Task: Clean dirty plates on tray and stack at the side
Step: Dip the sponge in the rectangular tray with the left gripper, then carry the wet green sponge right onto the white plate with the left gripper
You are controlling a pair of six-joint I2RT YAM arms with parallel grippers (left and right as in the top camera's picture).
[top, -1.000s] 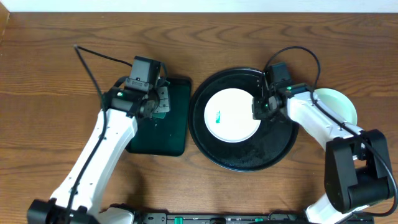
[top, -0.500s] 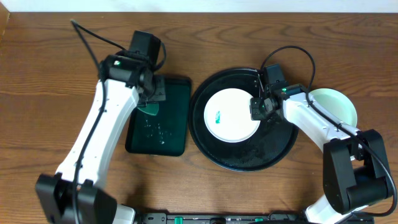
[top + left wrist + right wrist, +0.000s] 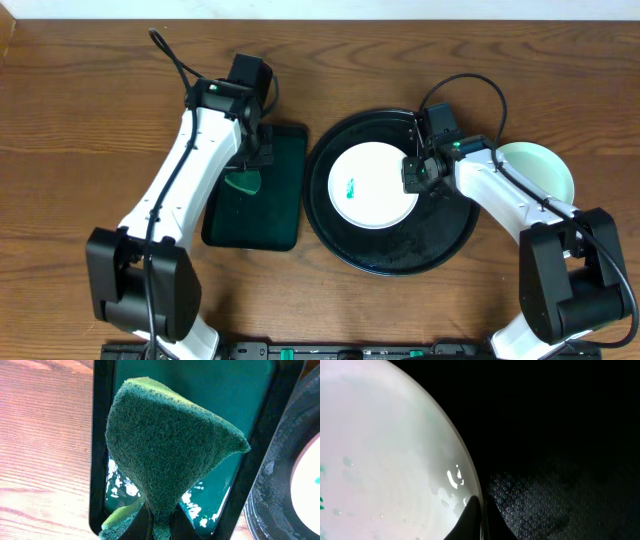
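A white plate [image 3: 372, 186] with a small green smear [image 3: 350, 187] lies in the round black tray [image 3: 390, 255]. My right gripper [image 3: 413, 176] is shut on this plate's right rim; in the right wrist view one fingertip [image 3: 470, 516] lies on the plate [image 3: 385, 450] and the other over the tray [image 3: 560, 460]. A pale mint-green bowl [image 3: 545, 168] sits on the table right of the tray, partly hidden by the right arm. My left gripper [image 3: 250, 160] is shut on a green sponge [image 3: 165, 445], which hangs over the small rectangular tray [image 3: 280, 210].
The rectangular dark tray [image 3: 100, 460] holds drops of water and stands just left of the round tray [image 3: 272, 505]. Bare wooden table [image 3: 80, 150] extends to the left and along the back. Cables loop above both wrists.
My left gripper has turned a little, still holding the sponge over the rectangular tray. The right gripper stays on the plate rim.
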